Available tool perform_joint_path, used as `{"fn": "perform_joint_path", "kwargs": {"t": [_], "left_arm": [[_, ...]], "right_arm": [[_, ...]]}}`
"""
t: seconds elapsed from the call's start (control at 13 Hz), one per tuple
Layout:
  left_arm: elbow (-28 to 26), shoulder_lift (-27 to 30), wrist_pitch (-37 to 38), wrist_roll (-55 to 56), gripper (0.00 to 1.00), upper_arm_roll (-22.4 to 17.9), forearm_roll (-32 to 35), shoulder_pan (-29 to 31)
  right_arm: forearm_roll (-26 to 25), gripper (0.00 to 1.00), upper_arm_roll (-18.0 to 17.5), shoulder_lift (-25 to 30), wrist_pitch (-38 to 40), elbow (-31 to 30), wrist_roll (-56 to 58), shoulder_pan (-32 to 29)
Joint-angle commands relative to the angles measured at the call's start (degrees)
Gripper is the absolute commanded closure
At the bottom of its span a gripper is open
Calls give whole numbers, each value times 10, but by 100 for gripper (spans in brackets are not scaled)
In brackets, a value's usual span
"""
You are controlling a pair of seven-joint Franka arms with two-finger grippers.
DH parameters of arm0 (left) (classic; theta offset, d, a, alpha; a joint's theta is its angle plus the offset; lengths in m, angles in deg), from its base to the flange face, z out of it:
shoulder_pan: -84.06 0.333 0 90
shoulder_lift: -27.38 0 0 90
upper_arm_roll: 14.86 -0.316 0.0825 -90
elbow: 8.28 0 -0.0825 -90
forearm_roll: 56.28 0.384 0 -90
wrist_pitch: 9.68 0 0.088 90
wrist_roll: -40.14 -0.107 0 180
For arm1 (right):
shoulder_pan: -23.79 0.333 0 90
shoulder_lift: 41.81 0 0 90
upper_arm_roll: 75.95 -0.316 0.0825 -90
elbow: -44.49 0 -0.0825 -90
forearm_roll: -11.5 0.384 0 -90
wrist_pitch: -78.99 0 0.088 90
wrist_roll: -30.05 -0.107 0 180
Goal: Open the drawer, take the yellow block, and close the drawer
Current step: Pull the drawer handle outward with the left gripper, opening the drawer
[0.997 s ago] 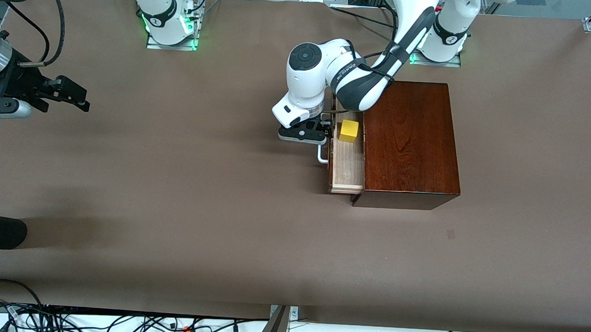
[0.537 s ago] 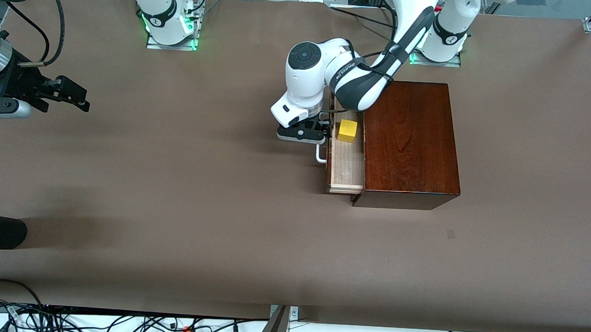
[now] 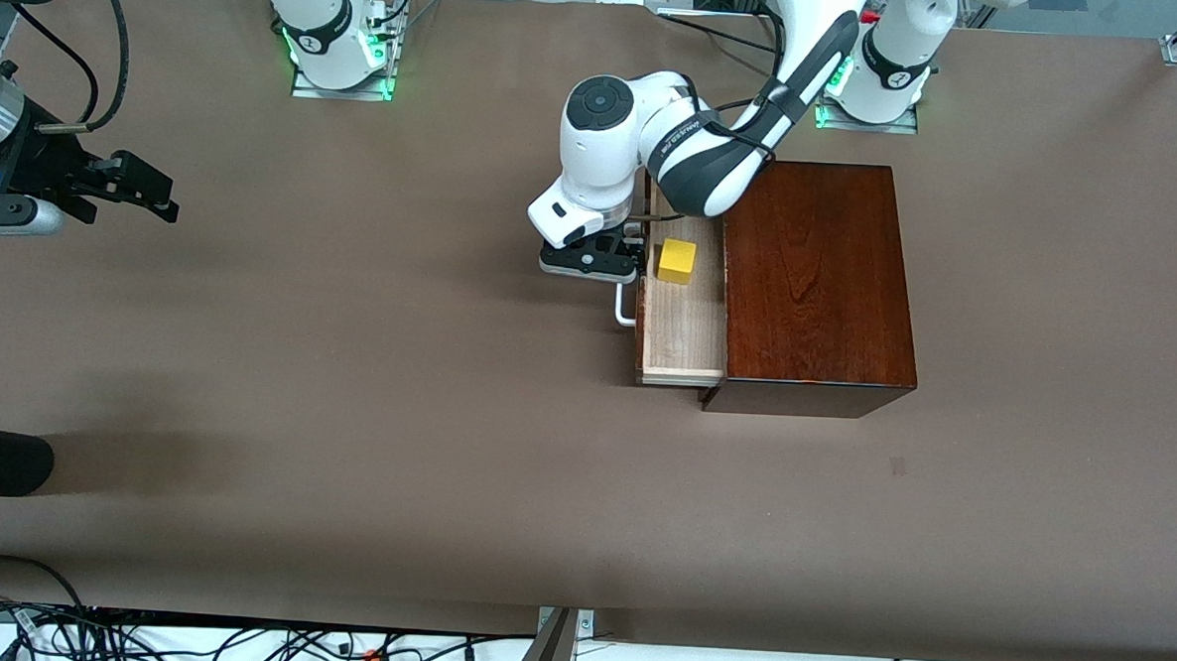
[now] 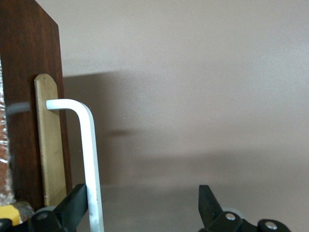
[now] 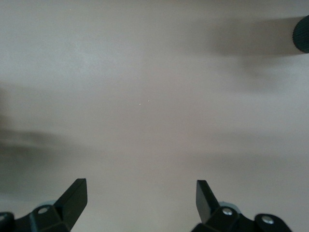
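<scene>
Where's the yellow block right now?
The yellow block sits in the open drawer, near the middle of its length, beside the left gripper.

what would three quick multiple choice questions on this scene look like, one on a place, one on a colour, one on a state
1. Where is the block?
A. on top of the box
B. in the drawer
C. on the table

2. What colour is the drawer handle?
A. white
B. black
C. yellow

3. How do the fingers of the left end effector stand?
A. shut on the block
B. shut on nothing
C. open, with one finger hooked inside the handle

Answers:
1 B: the block sits on the pale wood floor of the drawer, which is pulled out of the box.
2 A: the bar shows white in both the front and left wrist views.
3 C: the left wrist view shows the fingers spread apart, the bar passing just inside one of them.
</scene>
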Motion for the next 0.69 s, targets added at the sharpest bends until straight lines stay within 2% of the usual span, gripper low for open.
{"fn": "perform_joint_path", "kwargs": {"t": [0.0, 0.23, 0.46, 0.61], "left_arm": [[25, -9, 1, -4, 0, -1, -17, -8], [30, 21, 25, -7, 0, 0, -16, 2], [66, 42, 114, -19, 0, 0, -14, 9], [76, 77, 194, -82, 0, 0, -14, 27]], "right_arm": [[0, 0, -4, -4, 3, 9, -5, -7], [0, 0, -4, -3, 4, 9, -5, -6], [0, 0, -4, -3, 4, 9, -5, -6], [0, 0, -4, -4, 6, 10, -5, -6]]}}
